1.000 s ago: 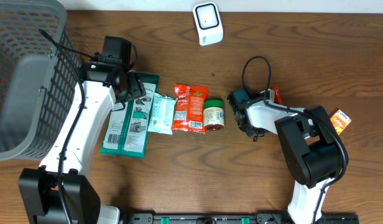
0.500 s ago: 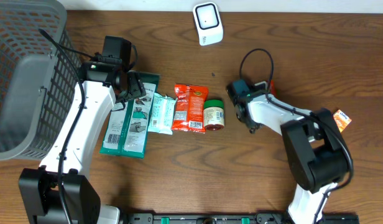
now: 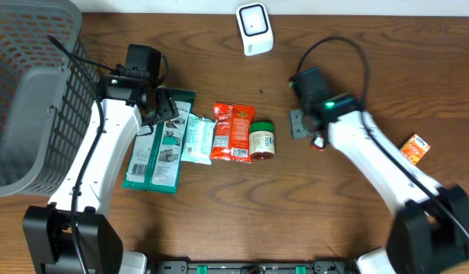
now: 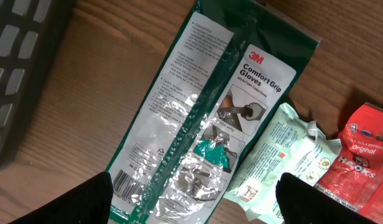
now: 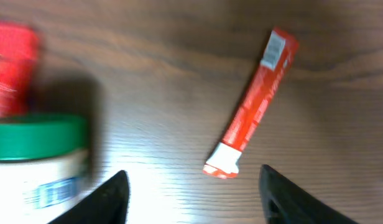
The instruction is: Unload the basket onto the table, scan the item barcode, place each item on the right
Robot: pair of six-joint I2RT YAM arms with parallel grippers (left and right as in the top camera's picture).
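As it lies flat on the table [image 5: 148, 50], red stick packet [image 5: 250, 102]: light, thin, floppy, slick; I would pinch across its long edges.
My right gripper [image 5: 193, 177]: 2 fingers apart, hovering near it, holding nothing.
My left gripper [image 4: 194, 183]: fingers apart over glove pack [image 4: 204, 124].
White scanner [image 3: 254, 29]: well apart.

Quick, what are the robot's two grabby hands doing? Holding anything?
Left gripper: open, empty, above the green glove packet.
Right gripper: open, empty, above the red stick packet.
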